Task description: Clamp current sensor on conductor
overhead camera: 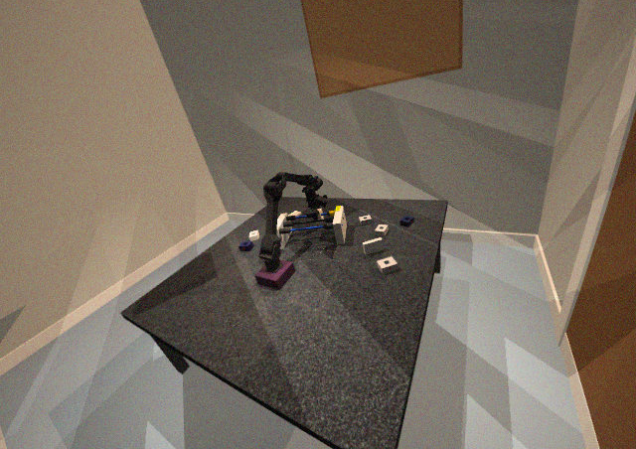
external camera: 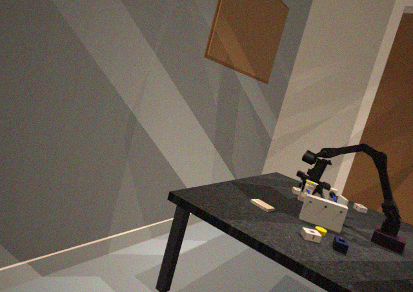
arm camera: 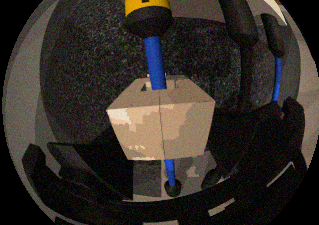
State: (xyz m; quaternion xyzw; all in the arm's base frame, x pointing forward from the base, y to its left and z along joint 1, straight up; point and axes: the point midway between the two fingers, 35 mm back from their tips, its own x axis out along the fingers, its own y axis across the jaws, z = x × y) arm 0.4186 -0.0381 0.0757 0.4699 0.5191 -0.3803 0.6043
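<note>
The sensor (overhead camera: 321, 213) (arm camera: 161, 130) sits round the blue conductor (external camera: 308, 192) (arm camera: 156, 61), held off the table by the raised line. The conductor is carried between the panels (overhead camera: 339, 225) (external camera: 322, 212), so its underside can be reached. Only part of the black lettering on the yellow marker (overhead camera: 338, 209) (external camera: 310, 182) (arm camera: 135, 6) can be read; this is presumably LOAD. The sensor's halves meet at a thin seam, so it is judged closed; the latch and arrow cannot be made out.

The gripper (overhead camera: 319, 204) (external camera: 308, 191) (arm camera: 161, 112) is a little over half open, its fingers astride the sensor. Whether the pads are touching it cannot be told. The squeeze seems done, and letting go is judged to be in hand.

The dark cable (arm camera: 246, 76) and second blue cable (overhead camera: 310, 227) (external camera: 334, 198) (arm camera: 277, 81) lie to one side and could be snagged if the fingers are spread too wide. White blocks (overhead camera: 387, 264) (external camera: 310, 235) and navy blocks (overhead camera: 406, 221) (external camera: 340, 245) are kept outside the panels.
</note>
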